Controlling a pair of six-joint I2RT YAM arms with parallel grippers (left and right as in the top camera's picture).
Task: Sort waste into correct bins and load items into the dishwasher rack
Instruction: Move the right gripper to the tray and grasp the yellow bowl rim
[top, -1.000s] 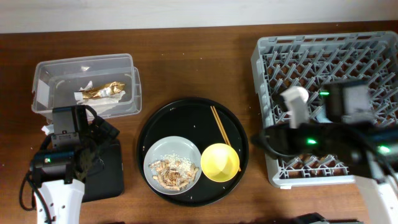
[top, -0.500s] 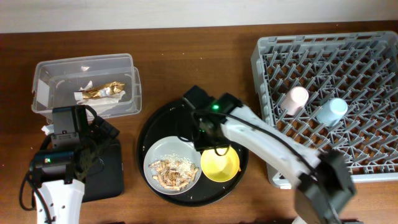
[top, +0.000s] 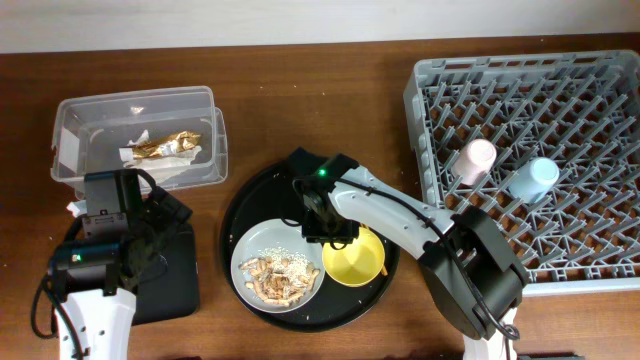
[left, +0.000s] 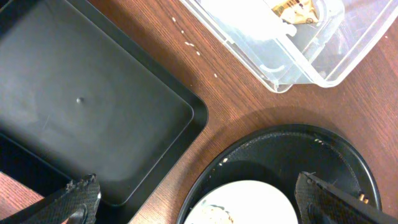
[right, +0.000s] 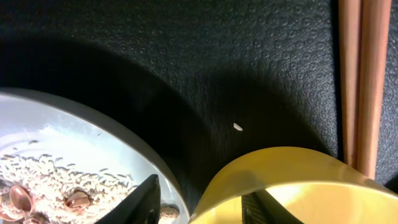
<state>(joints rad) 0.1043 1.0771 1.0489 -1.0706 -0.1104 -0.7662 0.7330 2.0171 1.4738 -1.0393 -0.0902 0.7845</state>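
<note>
Chopsticks (right: 360, 81) are cut off at the frame edge, and overhead the arm largely hides them. The right gripper (right: 202, 202), jaws parted, straddles the yellow bowl (right: 298, 180) rim on the round black tray (right: 155, 50), beside the grey plate (right: 62, 143).

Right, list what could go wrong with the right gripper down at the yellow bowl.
1. The right gripper straddles the round yellow bowl at its rim, its outer finger over the round grey plate; closing could nudge the plate and scatter the beige-brown food scraps.
2. The thin wooden chopsticks lie right beside the bowl; lifting it may drag or roll them.
3. A pinch on the rim alone may let the bowl tilt or slip.
</note>
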